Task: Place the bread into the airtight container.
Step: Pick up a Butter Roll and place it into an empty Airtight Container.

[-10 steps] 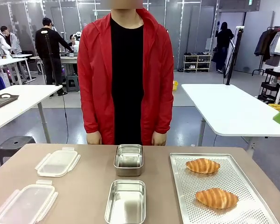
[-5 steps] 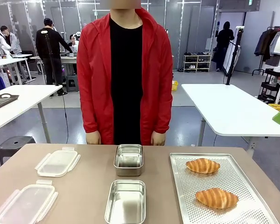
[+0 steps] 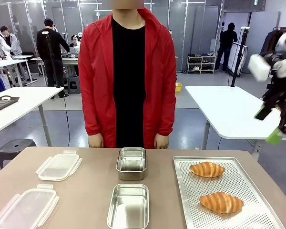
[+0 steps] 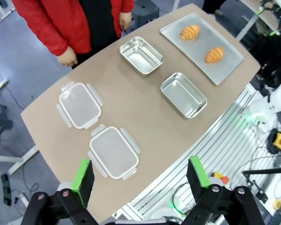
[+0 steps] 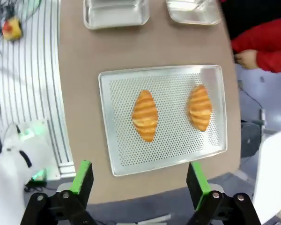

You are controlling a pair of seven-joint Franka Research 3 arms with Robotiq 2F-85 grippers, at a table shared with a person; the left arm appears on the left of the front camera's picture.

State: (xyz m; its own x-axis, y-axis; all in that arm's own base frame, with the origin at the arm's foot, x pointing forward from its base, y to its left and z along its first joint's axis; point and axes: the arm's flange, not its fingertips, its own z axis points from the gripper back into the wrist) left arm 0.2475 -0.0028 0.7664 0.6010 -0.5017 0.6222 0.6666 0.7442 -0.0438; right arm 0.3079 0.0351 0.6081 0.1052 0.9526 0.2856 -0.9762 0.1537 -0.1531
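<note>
Nothing is done yet, as we judge it. Both loaves lie on the perforated tray (image 3: 248, 183): near bread (image 3: 221, 202) and far bread (image 3: 207, 169), apart from each other. Near container (image 3: 128, 206) and far container (image 3: 131, 162) sit open and empty in the middle of the bench (image 3: 86, 191). The two lids (image 3: 59, 166) lie well off to the left.

The right fingers (image 5: 83, 176) hang high over the tray, spread wide and holding nothing. The left fingers (image 4: 83, 176) are also spread and empty, high above the lid side. The whole job remains: descend, grasp a bread, carry it left, release it into a container (which one, the task does not say).

For room, a bare strip of bench runs between the tray and the containers, so the carry path looks free. The tray lies close to the bench's right edge and far edge. The person (image 3: 128, 81) stands at the far edge, hands (image 3: 162, 141) just behind the far container, so we'd say the near one is the safer target.
</note>
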